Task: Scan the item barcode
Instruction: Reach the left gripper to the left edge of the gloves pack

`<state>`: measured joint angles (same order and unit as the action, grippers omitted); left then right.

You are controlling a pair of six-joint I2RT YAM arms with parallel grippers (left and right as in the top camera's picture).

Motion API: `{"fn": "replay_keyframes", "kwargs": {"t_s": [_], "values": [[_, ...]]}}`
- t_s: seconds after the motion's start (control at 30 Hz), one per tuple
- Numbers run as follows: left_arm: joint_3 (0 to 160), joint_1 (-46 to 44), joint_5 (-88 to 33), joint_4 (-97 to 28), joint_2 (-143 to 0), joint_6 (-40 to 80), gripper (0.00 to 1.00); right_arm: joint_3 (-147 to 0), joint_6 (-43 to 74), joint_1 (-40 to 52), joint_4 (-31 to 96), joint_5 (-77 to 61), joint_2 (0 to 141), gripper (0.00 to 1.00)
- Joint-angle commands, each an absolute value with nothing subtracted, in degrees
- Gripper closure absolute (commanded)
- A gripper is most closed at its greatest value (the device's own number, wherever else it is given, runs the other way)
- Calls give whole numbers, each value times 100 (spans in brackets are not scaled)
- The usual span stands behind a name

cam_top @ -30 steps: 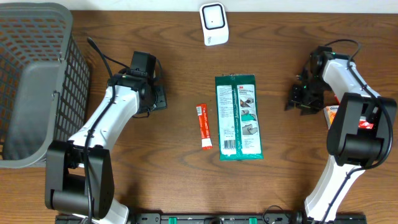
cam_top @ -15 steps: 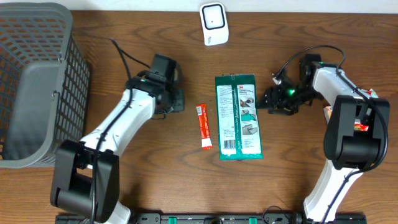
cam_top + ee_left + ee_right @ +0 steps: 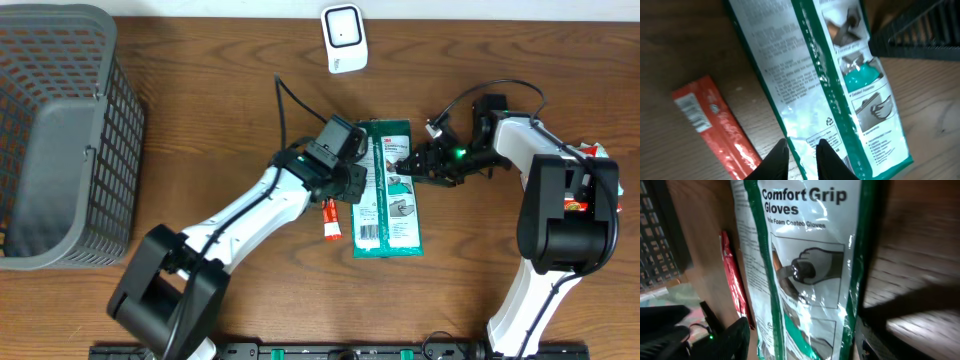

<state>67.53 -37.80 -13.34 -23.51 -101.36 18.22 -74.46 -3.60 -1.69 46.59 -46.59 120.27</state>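
Note:
A green and white glove package [image 3: 390, 215] lies flat mid-table, with a barcode near its bottom left corner. My left gripper [image 3: 353, 184] hovers at the package's left edge. In the left wrist view its fingertips [image 3: 801, 157] stand only narrowly apart over that green edge of the package [image 3: 840, 75], holding nothing. My right gripper [image 3: 416, 164] is at the package's right edge. It is open, and its wide-set fingers [image 3: 735, 340] sit over that edge of the package [image 3: 805, 255]. The white scanner [image 3: 343, 38] stands at the table's back edge.
A red sachet [image 3: 329, 216] lies just left of the package, beside my left fingers [image 3: 715, 125]. A grey mesh basket [image 3: 60, 130] fills the far left. A small orange and white item [image 3: 582, 195] sits under my right arm.
My left arm swept right, from beside the basket to the package's left edge. My right gripper moved left to the package's right edge and opened wider.

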Motion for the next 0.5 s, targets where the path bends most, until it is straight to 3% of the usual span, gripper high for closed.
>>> {"fn": "replay_keyframes", "kwargs": {"t_s": [0.0,0.17,0.23,0.47], "values": [[6792,-3817,-1223,-2344,-10320,1831,75,-7293,-438,1,4582,-4246,12239,36],[6792,-3817,-1216,-2281,-10320,1828,76,-7293,-438,99,4580,-4228,12239,35],[6790,-3826,-1039,-2324,-10353,1833,86,-7293,-438,108,4584,-4226,12239,36],[6781,-3844,-978,-2189,-10875,1855,92,-7293,-436,119,4578,-4224,12239,36]]}}
